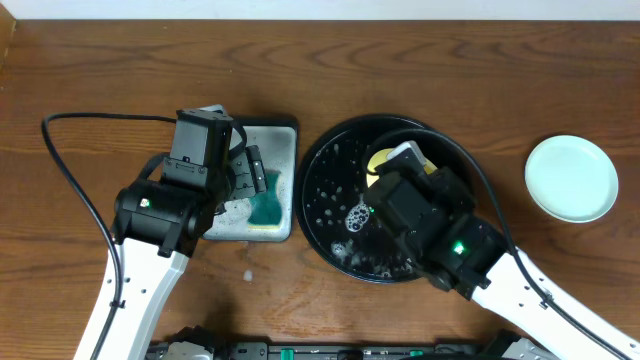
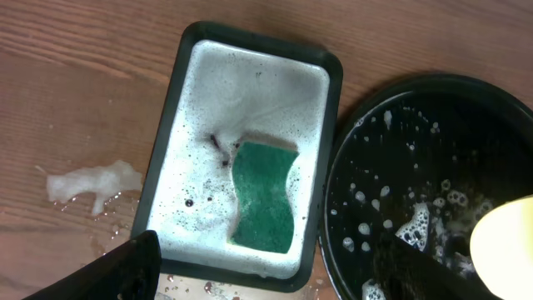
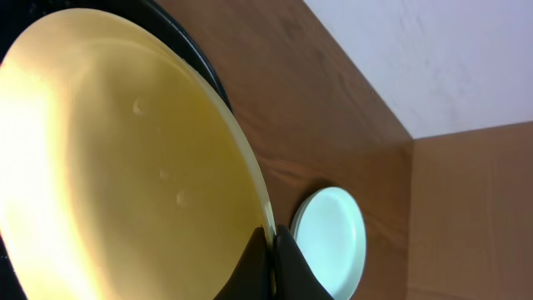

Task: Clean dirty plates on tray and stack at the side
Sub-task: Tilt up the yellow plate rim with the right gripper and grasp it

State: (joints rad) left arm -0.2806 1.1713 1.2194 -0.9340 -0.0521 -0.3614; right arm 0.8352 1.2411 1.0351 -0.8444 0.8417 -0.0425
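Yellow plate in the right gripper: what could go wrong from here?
1. The right gripper pinches the yellow plate only at its rim, and droplets sit on it; it might slip and drop onto the foamy black tray.
2. Setting it off-centre on the mint plate could shove that plate aside.

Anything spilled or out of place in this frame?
Yes. A blob of white foam lies on the bare table, just left of the sponge tray and outside it, so it looks like a spill. The suds inside the black tray fit the washing.
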